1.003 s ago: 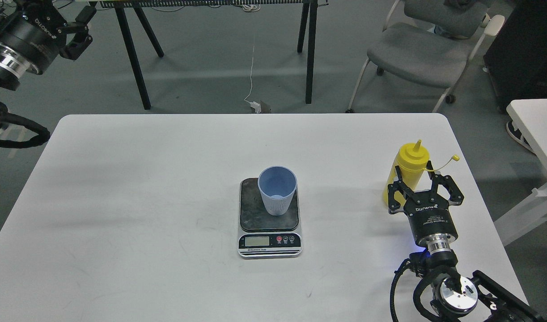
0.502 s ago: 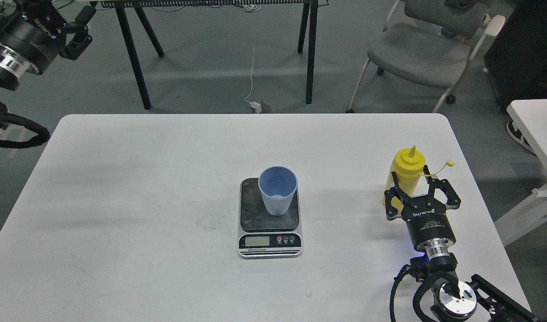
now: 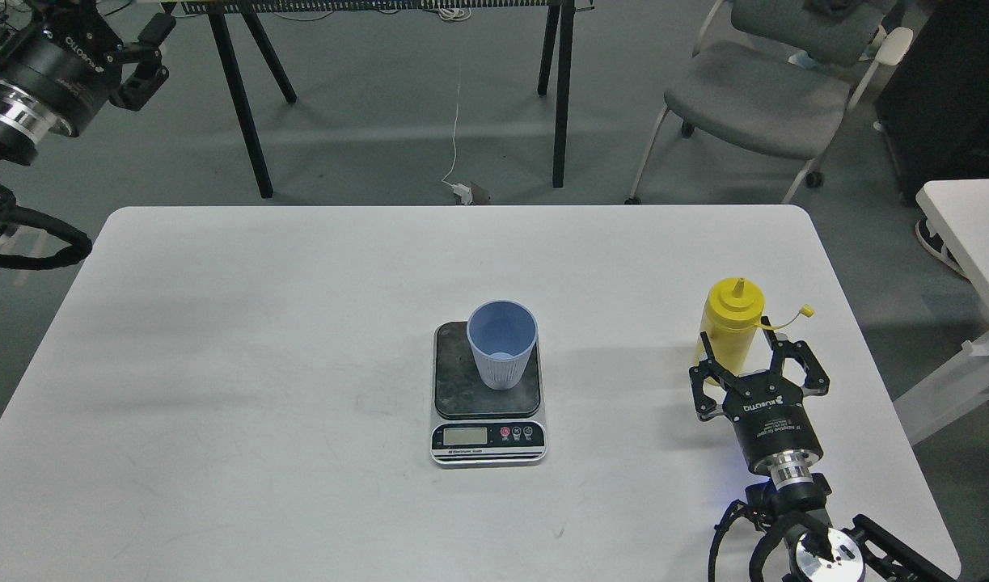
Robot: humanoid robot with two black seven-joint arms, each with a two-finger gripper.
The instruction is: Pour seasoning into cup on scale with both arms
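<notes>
Two claws are in view. The right gripper, in the lower right of the frame, stands with its fingers spread apart to either side of the seasoning bottle's upper body, released rather than clenched; whether a finger touches the plastic I cannot tell. The yellow bottle stands upright on the white table, near its right edge, with its little cap hanging out to the right on a thin tether. The left gripper hangs in the upper left corner, off the table, empty, its fingers apart.

The cup stands upright on the scale at the centre of the frame, well apart from the bottle.

Risks, as I judge them: with the fingers this high on a tall, soft bottle, an uneven closing could tip it or squeeze seasoning out of the open nozzle. The loose cap could snag on a finger. A careless pour could nudge the light cup off the platform.

Count: one bottle, one cup, one scale, two grippers.
</notes>
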